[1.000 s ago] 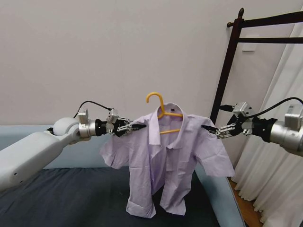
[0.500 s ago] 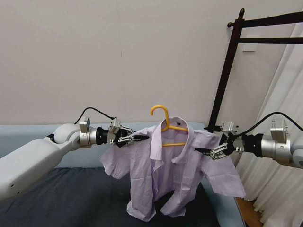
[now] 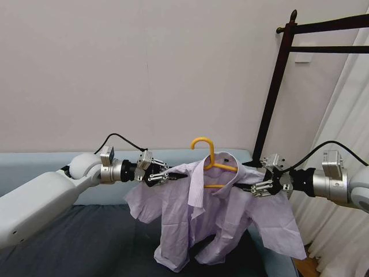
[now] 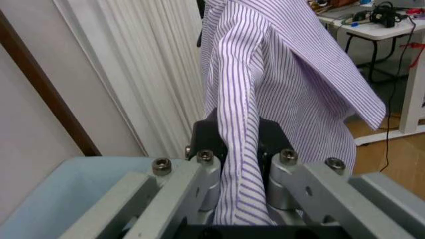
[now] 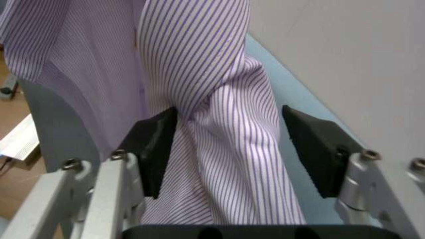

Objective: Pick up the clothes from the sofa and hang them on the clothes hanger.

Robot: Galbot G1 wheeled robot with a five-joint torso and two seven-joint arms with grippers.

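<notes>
A lilac striped shirt (image 3: 214, 222) hangs on a yellow hanger (image 3: 203, 145) in mid-air above the sofa, between my two grippers. At the shirt's left shoulder my left gripper (image 3: 173, 175) is shut on the cloth; in the left wrist view the striped cloth (image 4: 240, 144) is pinched between its fingers (image 4: 207, 164). My right gripper (image 3: 255, 187) is still closing at the right shoulder, about level with the left gripper. In the right wrist view a bunched fold of the shirt (image 5: 226, 149) lies in the gap between the black pads (image 5: 158, 144). The dark wooden clothes rack (image 3: 275, 81) stands behind, to the right.
The blue-grey sofa (image 3: 34, 164) with a dark seat cushion (image 3: 81, 242) lies below the shirt. White curtains (image 3: 340, 173) hang at the right, past the rack. A plain wall is behind.
My left gripper has carried the shirt to the right and lower. The right gripper dropped more, so the two grippers are now about level.
</notes>
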